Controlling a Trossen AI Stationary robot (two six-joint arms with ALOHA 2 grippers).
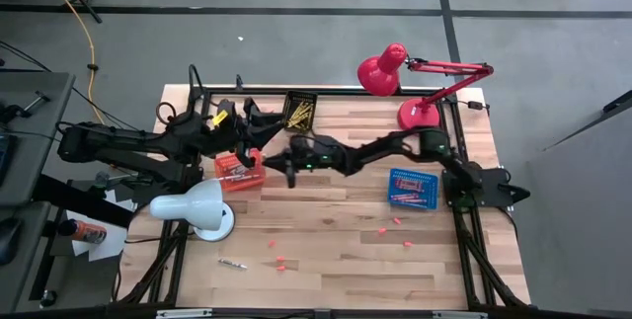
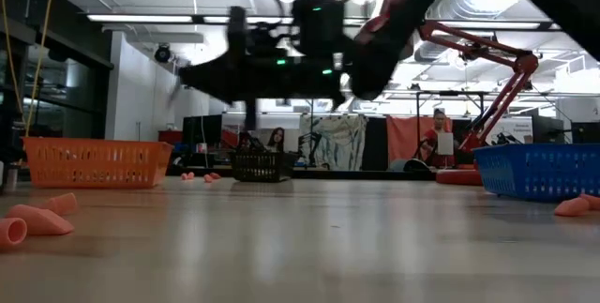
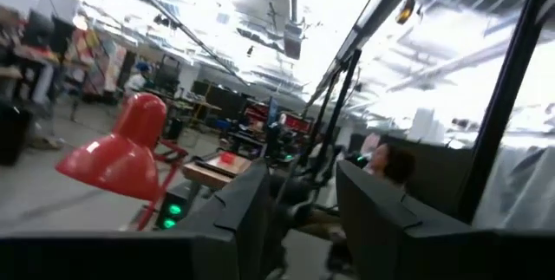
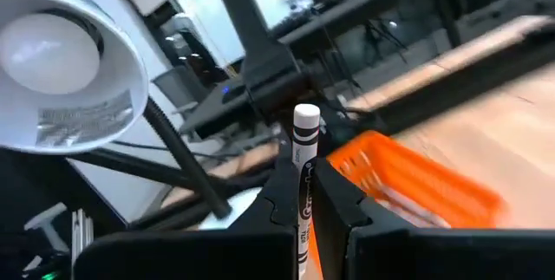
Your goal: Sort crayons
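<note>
My right gripper [image 1: 280, 161] reaches across the table's middle, just right of the orange basket [image 1: 240, 172], and is shut on a whitish-grey crayon [image 4: 305, 141] with a printed wrapper. My left gripper [image 1: 255, 119] hovers at the far left between the orange basket and the black basket [image 1: 300, 111] of yellow crayons. In its wrist view its fingers [image 3: 247, 215] stand open with nothing between them, pointing up into the room. A blue basket [image 1: 410, 188] with crayons sits at the right. One greyish crayon [image 1: 232, 263] lies flat near the front edge. My right gripper pinches the crayon's wrapped shaft [image 4: 303, 189] between its two fingers. The crayon stands crosswise to the fingers and its pale end [image 4: 306, 117] sticks up above them. The fingers come in about level from the table's right. The crayon is lifted clear of the table.
A white lamp [image 1: 195, 207] stands at the front left and a red lamp [image 1: 387, 72] with its base [image 1: 419, 114] at the far right. Small pink pieces [image 1: 276, 252] [image 1: 398, 222] lie scattered on the near half of the wooden table [image 1: 336, 279].
</note>
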